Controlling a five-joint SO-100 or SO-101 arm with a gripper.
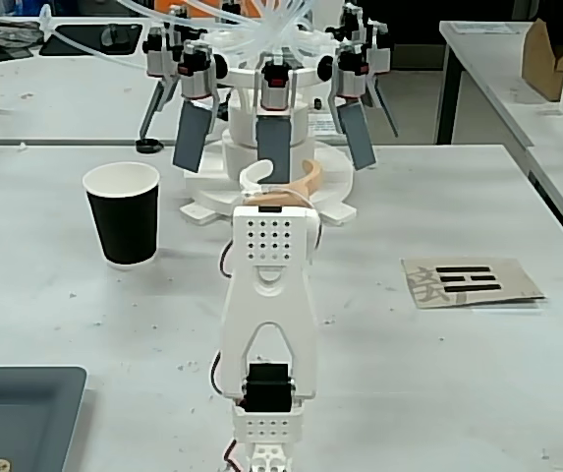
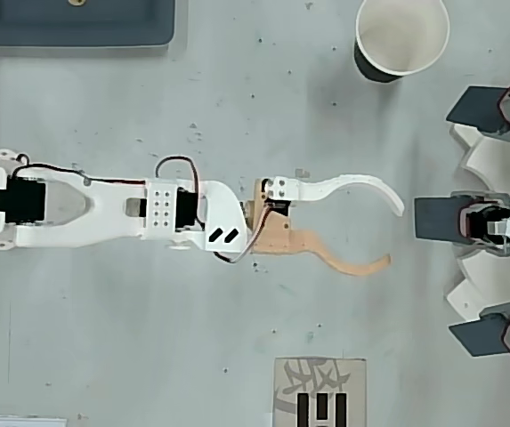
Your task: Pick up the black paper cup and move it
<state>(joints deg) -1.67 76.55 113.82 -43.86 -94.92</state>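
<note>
The black paper cup [image 1: 121,221] stands upright on the white table, with a white rim and a white, empty inside; the overhead view shows it at the top right [image 2: 401,40]. My gripper [image 2: 393,235] is open, its white finger [image 2: 361,184] and tan finger [image 2: 344,261] spread apart with nothing between them. In the fixed view the gripper [image 1: 281,175] points away from the camera. The cup stands apart from it, off to the left in that view.
A white fixture [image 1: 271,118] with several dark paddles stands just beyond the gripper [image 2: 486,222]. A grey tray [image 1: 21,413] lies at the near left [image 2: 76,22]. A printed card [image 1: 470,281] lies on the right [image 2: 319,396]. A second table stands at the far right.
</note>
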